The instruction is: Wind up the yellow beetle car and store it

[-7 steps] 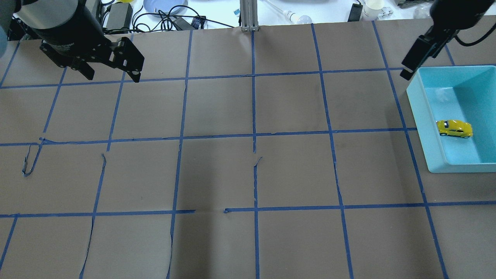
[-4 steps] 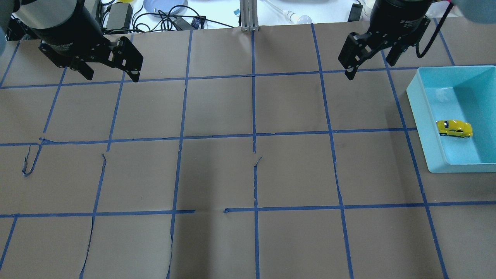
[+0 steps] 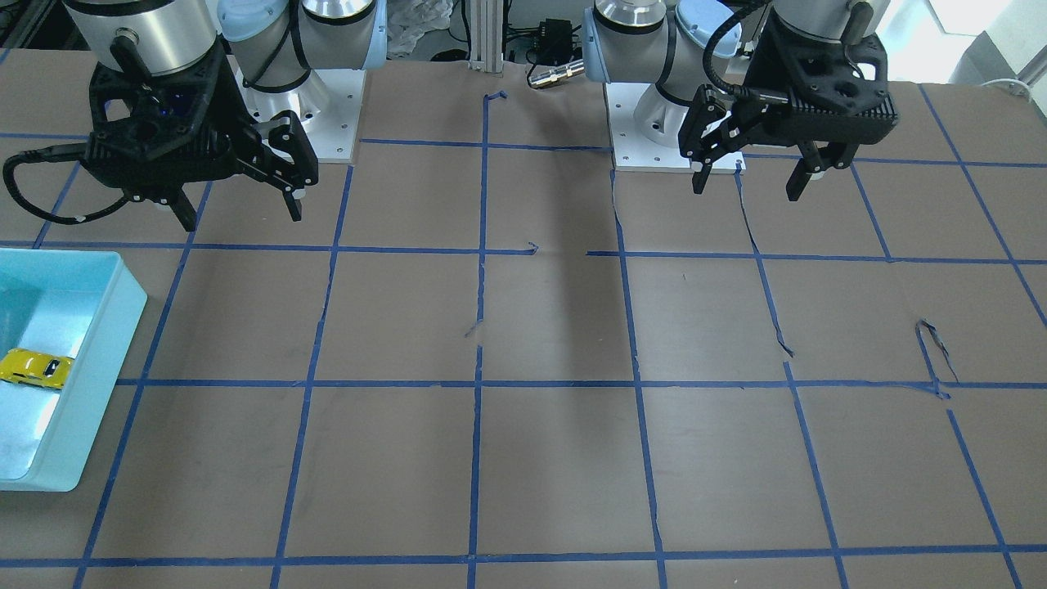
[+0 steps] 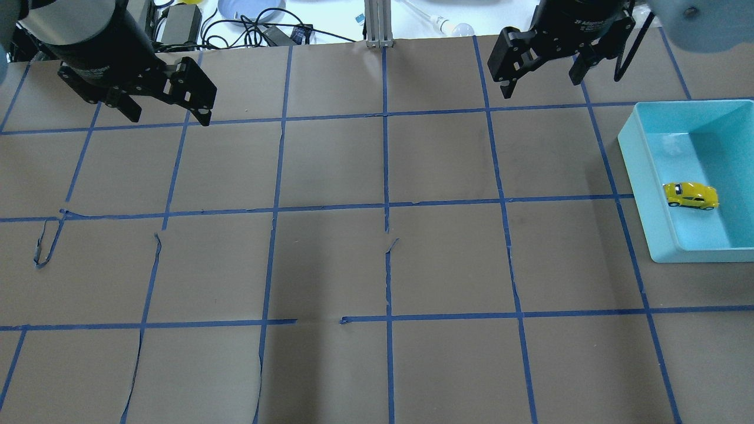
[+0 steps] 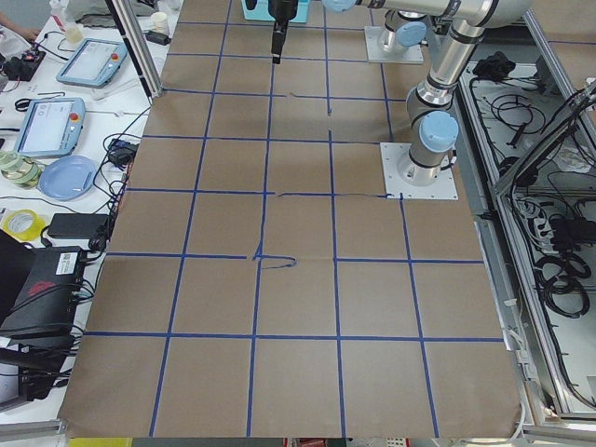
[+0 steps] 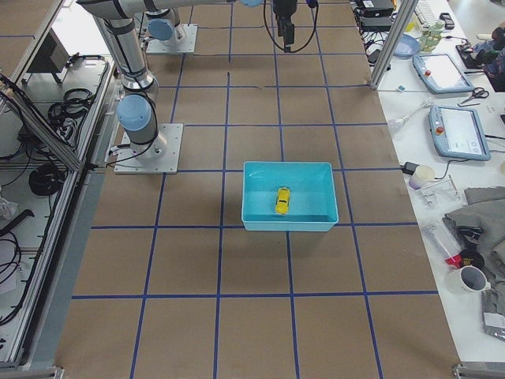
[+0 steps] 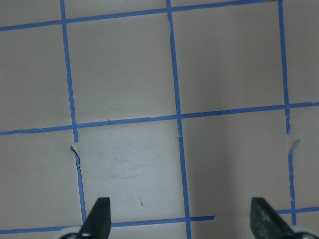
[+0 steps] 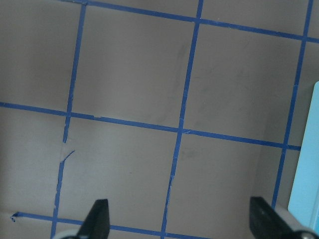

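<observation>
The yellow beetle car point(image 4: 690, 195) lies on its wheels inside the light-blue bin point(image 4: 635, 171) at the table's right side. It also shows in the front-facing view point(image 3: 33, 367) and in the exterior right view point(image 6: 282, 200). My right gripper point(image 4: 541, 87) is open and empty. It hangs over the table's back edge, to the left of the bin and well apart from the car. My left gripper point(image 4: 169, 116) is open and empty at the back left. Both wrist views show only taped paper between open fingertips point(image 7: 97, 221) point(image 8: 97, 219).
Brown paper with a blue tape grid point(image 4: 386, 206) covers the table, and some tape strips are torn and curled point(image 4: 44, 244). The arm bases point(image 3: 327, 114) stand at the robot's side. Cables and a plate point(image 4: 247, 12) lie beyond the back edge.
My right gripper has moved left and back from the bin's far-left corner to the back edge of the table. The left arm and the car have not moved.
</observation>
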Tool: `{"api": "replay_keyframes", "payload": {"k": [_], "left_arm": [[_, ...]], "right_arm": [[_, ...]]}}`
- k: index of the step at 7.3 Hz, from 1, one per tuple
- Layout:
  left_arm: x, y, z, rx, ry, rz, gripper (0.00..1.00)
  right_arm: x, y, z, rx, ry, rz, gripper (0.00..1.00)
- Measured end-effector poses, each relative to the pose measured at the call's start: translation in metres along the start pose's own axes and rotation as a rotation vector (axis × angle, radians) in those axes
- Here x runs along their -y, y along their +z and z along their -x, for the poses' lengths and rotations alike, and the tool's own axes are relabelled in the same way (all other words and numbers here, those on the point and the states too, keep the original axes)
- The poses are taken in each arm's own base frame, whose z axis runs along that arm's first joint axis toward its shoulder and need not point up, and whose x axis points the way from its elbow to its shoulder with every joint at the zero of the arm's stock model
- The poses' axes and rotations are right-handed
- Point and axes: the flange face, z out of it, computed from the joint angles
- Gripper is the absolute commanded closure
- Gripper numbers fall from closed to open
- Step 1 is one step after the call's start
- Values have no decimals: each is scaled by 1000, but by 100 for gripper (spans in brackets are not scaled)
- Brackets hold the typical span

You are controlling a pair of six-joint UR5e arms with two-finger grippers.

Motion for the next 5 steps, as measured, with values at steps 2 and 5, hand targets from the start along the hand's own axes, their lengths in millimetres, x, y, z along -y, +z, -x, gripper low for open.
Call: {"api": "replay_keyframes", "payload": {"k": [2, 5], "left_arm": [[1, -2, -1, 0, -2, -4, 0], [0, -2, -4, -1, 1, -5, 0]], "right_arm": [[-1, -2, 0, -5, 74, -11, 0], [0, -4, 0, -8, 144, -18, 0]]}}
